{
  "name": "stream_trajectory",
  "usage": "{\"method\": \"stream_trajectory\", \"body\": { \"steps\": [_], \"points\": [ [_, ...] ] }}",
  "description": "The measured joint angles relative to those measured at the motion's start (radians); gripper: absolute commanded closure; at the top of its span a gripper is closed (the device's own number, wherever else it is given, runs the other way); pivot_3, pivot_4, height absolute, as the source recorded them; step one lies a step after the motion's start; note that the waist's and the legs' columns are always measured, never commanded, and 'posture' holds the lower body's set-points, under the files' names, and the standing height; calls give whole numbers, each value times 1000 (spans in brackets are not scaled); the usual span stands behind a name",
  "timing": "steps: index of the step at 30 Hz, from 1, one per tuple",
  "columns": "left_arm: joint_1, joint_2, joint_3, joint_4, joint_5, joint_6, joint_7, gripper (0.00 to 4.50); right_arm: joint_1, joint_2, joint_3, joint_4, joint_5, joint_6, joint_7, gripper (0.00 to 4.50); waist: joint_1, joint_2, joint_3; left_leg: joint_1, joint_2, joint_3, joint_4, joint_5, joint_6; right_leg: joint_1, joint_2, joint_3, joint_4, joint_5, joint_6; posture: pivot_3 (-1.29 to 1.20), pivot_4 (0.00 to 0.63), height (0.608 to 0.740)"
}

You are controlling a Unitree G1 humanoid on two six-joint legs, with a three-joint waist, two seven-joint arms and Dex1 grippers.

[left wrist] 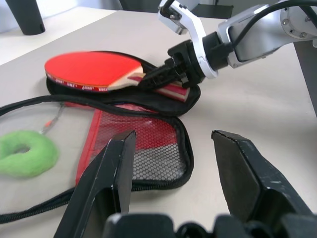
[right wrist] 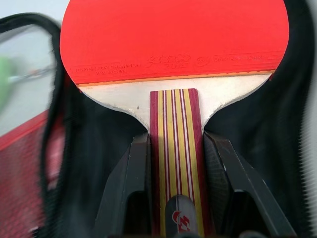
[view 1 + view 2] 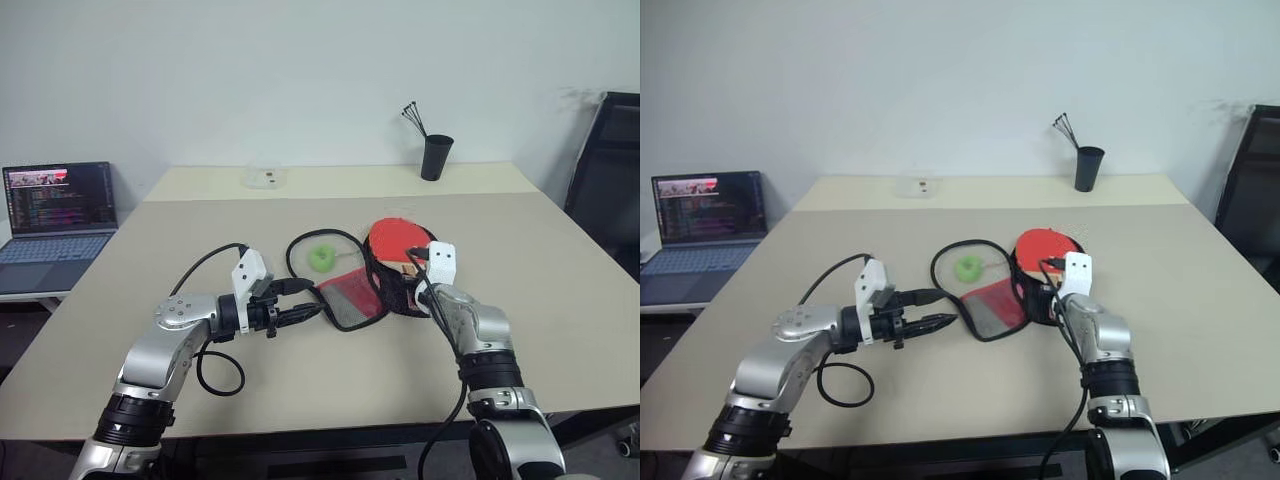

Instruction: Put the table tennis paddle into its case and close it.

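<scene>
Table tennis paddle (image 2: 173, 44): red face up, lying on the black half of the case (image 3: 350, 297), near table centre, slightly toward 3 o'clock. Striped wooden handle clamped between both fingers of the right gripper (image 2: 174, 163); the gripper is closed narrow on the handle, and the wrist view shows a finger on each side touching it.

Case: unzipped and spread flat. Red half with black mesh pocket lies at about 9 o'clock of the paddle, black half under the paddle. Zip edge and black cord trail out in a loop toward 10 o'clock.

Green ring-shaped soft item (image 3: 322, 257) sits inside that loop, just beside the red mesh half, apart from the paddle.

Left gripper (image 3: 310, 299): at 9 o'clock of the case, fingers part open, holding nothing, tips near the edge of the mesh half; contact cannot be told.

Table (image 3: 560, 300): beige, matte, with a paler second section at 12 o'clock. On that section a black cup with thin sticks (image 3: 435, 155) at 1 o'clock and a small clear box (image 3: 265, 178) at 11 o'clock.

Room: plain white wall; open laptop (image 3: 58, 215) on a lower surface at 9 o'clock; dark chair (image 3: 610, 170) at 3 o'clock
</scene>
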Motion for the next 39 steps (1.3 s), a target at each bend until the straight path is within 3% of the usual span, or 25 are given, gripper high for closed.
{"method": "stream_trajectory", "body": {
  "steps": [18,28,39],
  "points": [
    [3,-2,-10,34,9,-39,-2,1828,-10,10,-12,-1,3,33,-22,3430,-1,0,0,0,1,-2,0,0,0,0,2,-1,0,-1,0,0,150,740],
    [3,-6,-11,34,13,-38,3,1828,8,40,-12,-53,7,53,-38,12,0,0,0,0,1,-2,0,0,0,0,1,-1,0,-1,2,0,150,740],
    [5,-8,-10,33,15,-37,21,1828,74,-39,40,-259,22,95,70,12,0,0,0,-1,1,-3,0,0,0,0,1,-4,-1,-1,2,0,150,740]
  ]
}}
